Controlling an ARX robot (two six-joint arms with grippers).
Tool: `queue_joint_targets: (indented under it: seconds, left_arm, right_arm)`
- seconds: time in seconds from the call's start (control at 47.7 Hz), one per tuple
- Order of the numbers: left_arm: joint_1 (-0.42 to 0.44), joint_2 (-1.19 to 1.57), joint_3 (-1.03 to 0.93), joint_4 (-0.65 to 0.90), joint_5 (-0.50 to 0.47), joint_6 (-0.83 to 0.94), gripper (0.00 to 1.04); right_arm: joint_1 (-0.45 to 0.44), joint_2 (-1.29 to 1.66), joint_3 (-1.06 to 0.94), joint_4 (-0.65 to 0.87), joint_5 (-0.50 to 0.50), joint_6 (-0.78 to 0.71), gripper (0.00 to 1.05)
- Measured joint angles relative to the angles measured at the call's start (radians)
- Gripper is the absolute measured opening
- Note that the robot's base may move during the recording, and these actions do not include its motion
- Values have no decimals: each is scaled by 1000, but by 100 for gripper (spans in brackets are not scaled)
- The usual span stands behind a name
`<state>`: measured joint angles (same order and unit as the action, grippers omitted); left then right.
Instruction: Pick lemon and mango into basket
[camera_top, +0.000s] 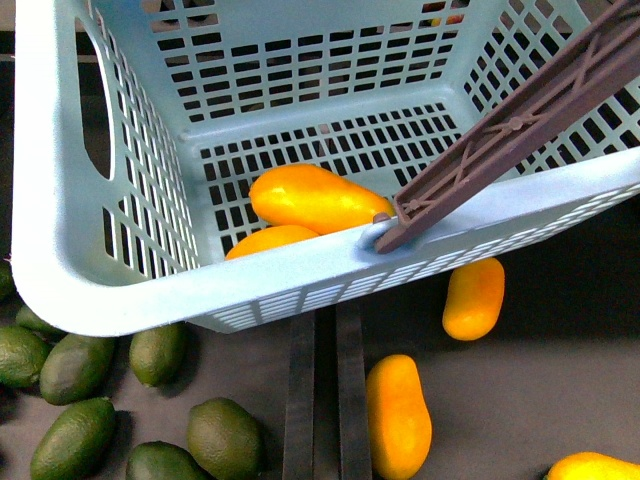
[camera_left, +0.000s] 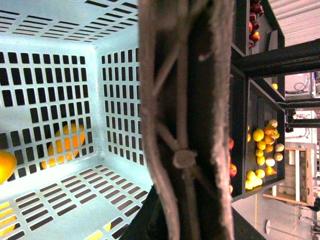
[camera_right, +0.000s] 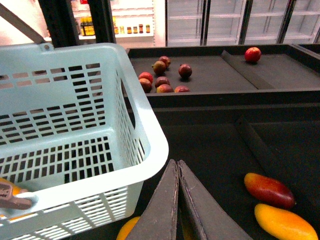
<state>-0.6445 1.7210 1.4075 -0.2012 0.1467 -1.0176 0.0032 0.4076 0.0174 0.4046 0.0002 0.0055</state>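
Observation:
The light aqua basket (camera_top: 130, 300) fills the front view, tilted and lifted above the dark shelf. Two yellow-orange mangoes (camera_top: 315, 198) lie inside it on the slotted floor. Its brown handle (camera_top: 520, 125) slants to the upper right. In the left wrist view the handle (camera_left: 187, 120) fills the middle, with my left gripper shut on it, jaws hidden behind it. My right gripper (camera_right: 177, 165) is shut and empty beside the basket's rim (camera_right: 150, 135). Loose mangoes (camera_top: 398, 415) lie on the shelf below. I see no lemon close by.
Several green avocados (camera_top: 70, 370) lie at the lower left of the shelf. A red mango (camera_right: 270, 190) and a yellow one (camera_right: 285, 222) lie near my right gripper. A far tray holds several dark red fruits (camera_right: 162, 80). A distant bin holds yellow fruit (camera_left: 262, 150).

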Motion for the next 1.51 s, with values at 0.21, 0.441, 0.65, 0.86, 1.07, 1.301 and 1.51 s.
queue_joint_targets:
  seconds: [0.21, 0.441, 0.65, 0.86, 1.07, 1.301, 1.51]
  left_arm:
    - [0, 0, 0, 0, 0, 1, 5]
    - [0, 0, 0, 0, 0, 0, 5]
    - [0, 0, 0, 0, 1, 0, 5]
    - [-1, 0, 0, 0, 0, 3, 5]
    - [-1, 0, 0, 0, 0, 1, 5]
    - [-1, 0, 0, 0, 0, 0, 5]
    - [-1, 0, 0, 0, 0, 0, 5]
  right_arm:
    - [0, -101, 0, -98, 2, 0, 2]
    - [0, -184, 0, -180, 2, 0, 2]
    - [0, -286, 0, -303, 1, 0, 2]
    - [0, -399, 0, -402, 2, 0, 2]
    - [0, -401, 0, -403, 2, -1, 20]
    - [0, -401, 0, -403, 2, -1, 67]
    - [0, -401, 0, -403, 2, -1, 97]
